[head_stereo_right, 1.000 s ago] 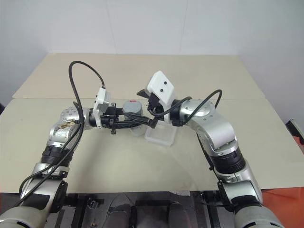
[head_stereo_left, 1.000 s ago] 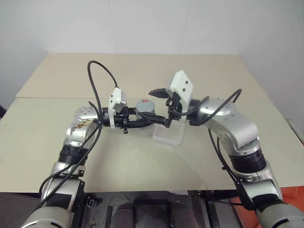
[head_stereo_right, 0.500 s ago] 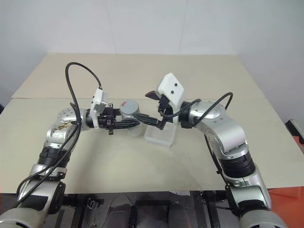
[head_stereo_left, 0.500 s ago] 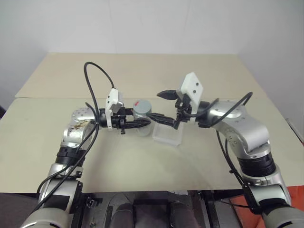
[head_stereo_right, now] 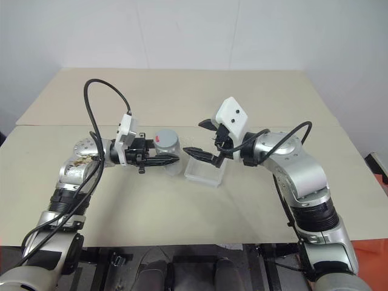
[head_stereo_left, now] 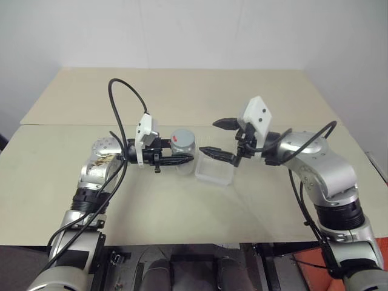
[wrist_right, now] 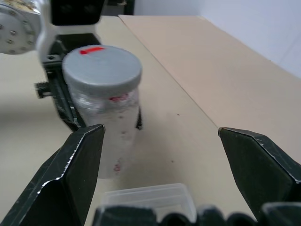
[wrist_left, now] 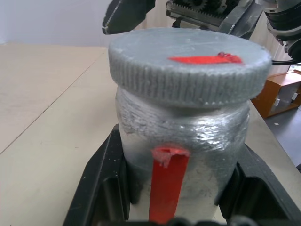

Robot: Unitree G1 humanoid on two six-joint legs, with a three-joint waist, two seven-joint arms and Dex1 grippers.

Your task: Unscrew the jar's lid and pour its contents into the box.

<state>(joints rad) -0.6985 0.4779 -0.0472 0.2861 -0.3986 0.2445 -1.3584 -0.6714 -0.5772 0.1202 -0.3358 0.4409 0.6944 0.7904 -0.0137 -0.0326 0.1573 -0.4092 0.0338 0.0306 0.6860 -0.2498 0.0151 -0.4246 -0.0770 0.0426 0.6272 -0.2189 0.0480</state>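
On the beige table (head_stereo_left: 182,206), both arms reach inward at mid-height, elbows out. Right arm bent, wrist angled toward centre; right gripper (head_stereo_left: 223,140) spread wide, holding nothing, hovering over the box (head_stereo_left: 213,173) and apart from the jar. Left arm level, pointing right; left gripper (head_stereo_left: 176,159) clamped on the jar (head_stereo_left: 182,145) around its body below the lid. Jar upright, just beside the box's left edge. Lid (wrist_left: 188,59) sits on the jar, red mark on top.
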